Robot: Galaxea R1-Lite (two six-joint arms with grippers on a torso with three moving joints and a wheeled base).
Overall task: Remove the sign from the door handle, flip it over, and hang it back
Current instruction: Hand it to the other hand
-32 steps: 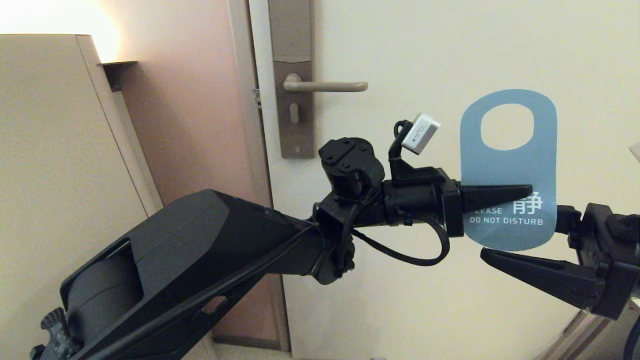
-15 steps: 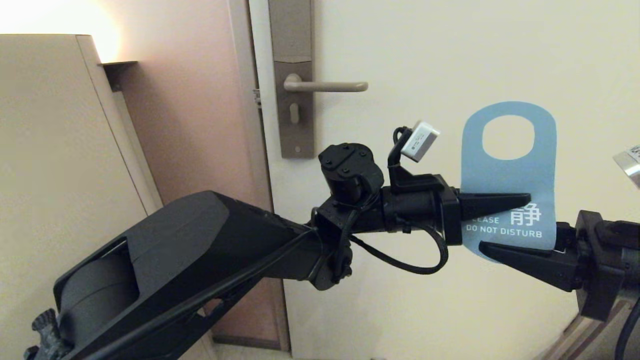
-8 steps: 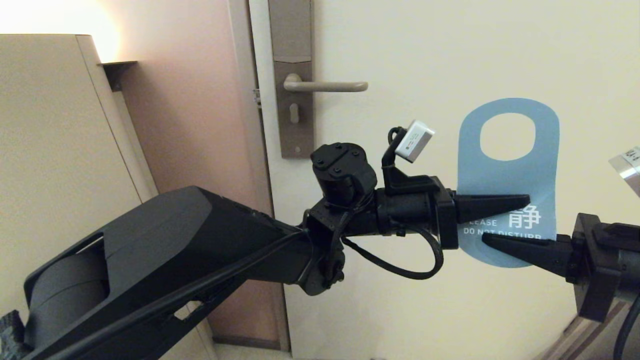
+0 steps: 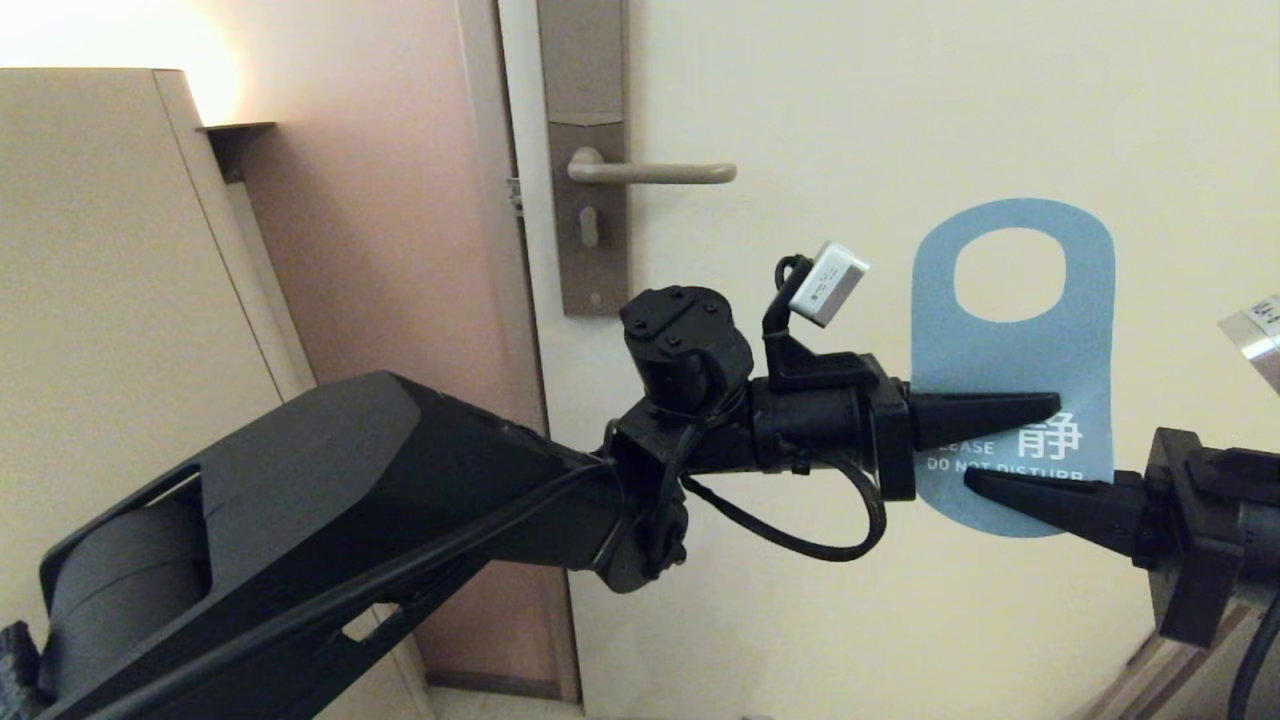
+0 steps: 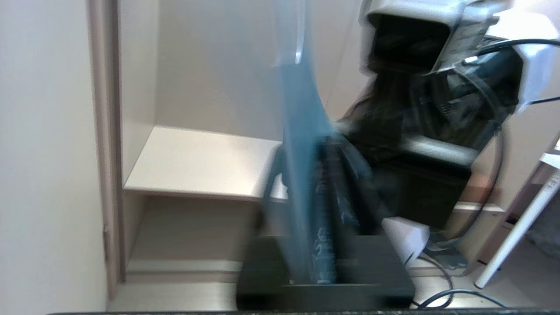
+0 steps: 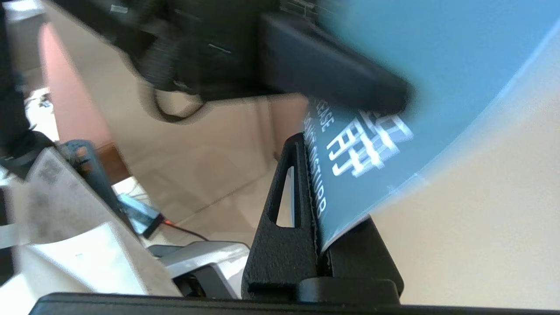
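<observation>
Since two seconds ago: sign (image 4: 1010,360) sunk a little lower in front of the door (image 4: 900,120), right gripper's lower finger swung up from below the card's bottom edge and closed in onto its lower end. Over the last half second, barely any shift.

Now held upright in mid-air, well to the right of and below the door handle (image 4: 650,172), large oval hole uppermost, white character and "DO NOT DISTURB" lettering facing the head camera. Clear of the handle, not hanging on anything.

Left gripper (image 4: 985,410) reaching in from the left, pinched narrow across the card's lower half just above the lettering, one black finger lying over the printed face. In the left wrist view, seen edge-on as a thin blue blade (image 5: 302,175) between the clamped fingers.

Right gripper coming in from the right, pressed narrow on the bottom end, covering the lower line of lettering. In the right wrist view, card edge (image 6: 372,144) seated between the two black fingers (image 6: 280,218), touching both.

Lock plate (image 4: 585,200) bare of any tag.
</observation>
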